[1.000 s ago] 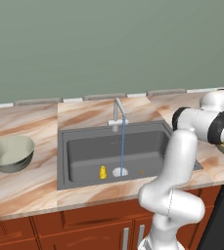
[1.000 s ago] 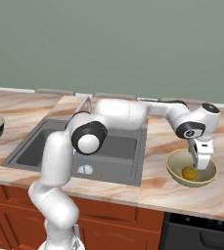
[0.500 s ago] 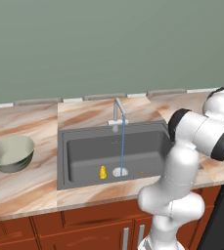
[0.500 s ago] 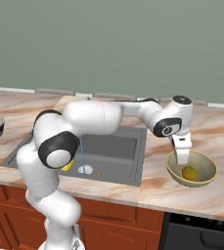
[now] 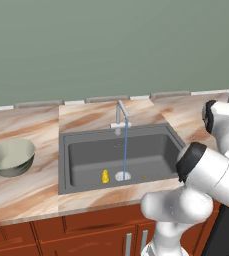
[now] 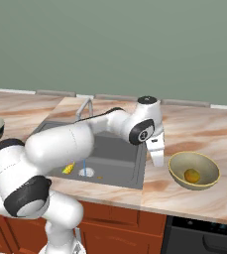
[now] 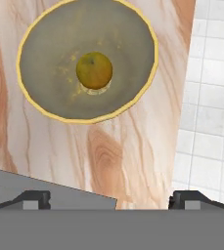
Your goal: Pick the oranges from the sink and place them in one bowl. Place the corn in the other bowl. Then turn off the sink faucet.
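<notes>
The gripper [image 6: 157, 159] hangs wide open and empty beside the olive bowl [image 6: 206, 167]. One orange [image 7: 94, 70] sits inside the bowl, untouched.

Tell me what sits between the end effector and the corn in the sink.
In the right base view, the end effector hangs open over the counter beside the sink. Between it and the corn: sink rim, bare basin floor and the water stream.

Both base views look forward and down over the marbled countertop [image 5: 31, 195] from behind the arm, sharing the sink [image 5: 86, 155] and faucet [image 5: 120, 116], while the hand view looks closely down into the olive-khaki bowl [image 7: 45, 39] holding an orange [image 7: 94, 70].
</notes>
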